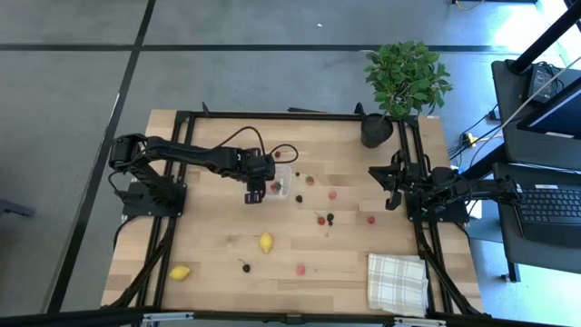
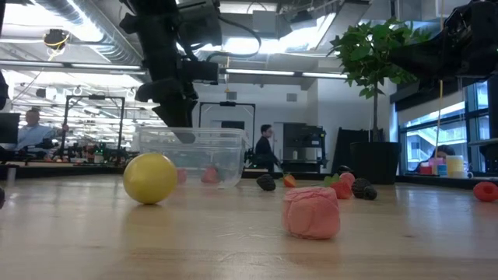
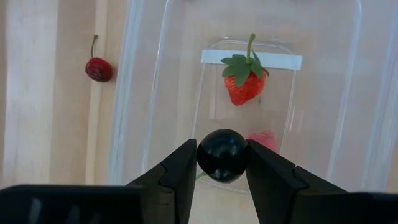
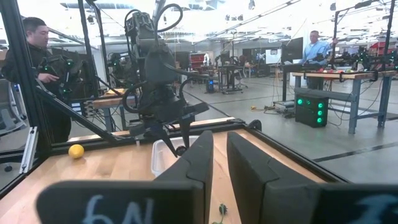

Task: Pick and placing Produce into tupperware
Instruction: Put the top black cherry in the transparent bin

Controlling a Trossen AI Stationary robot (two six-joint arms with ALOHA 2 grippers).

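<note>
Hovering in high view: left gripper (image 1: 255, 193) at tupperware (image 1: 282, 183), right gripper (image 1: 392, 188) idle, fingers together, approx ten pcs produce (image 1: 266, 242) loose on table (image 1: 209, 245). Left wrist: jaws pinch black ball (image 3: 222, 155) over tub, strawberry (image 3: 245, 81) already in.

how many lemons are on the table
2. One lemon lies on the bare wood near the table's middle, toward the front. The other lemon sits at the front left corner by the frame rail. None seems hidden.
</note>
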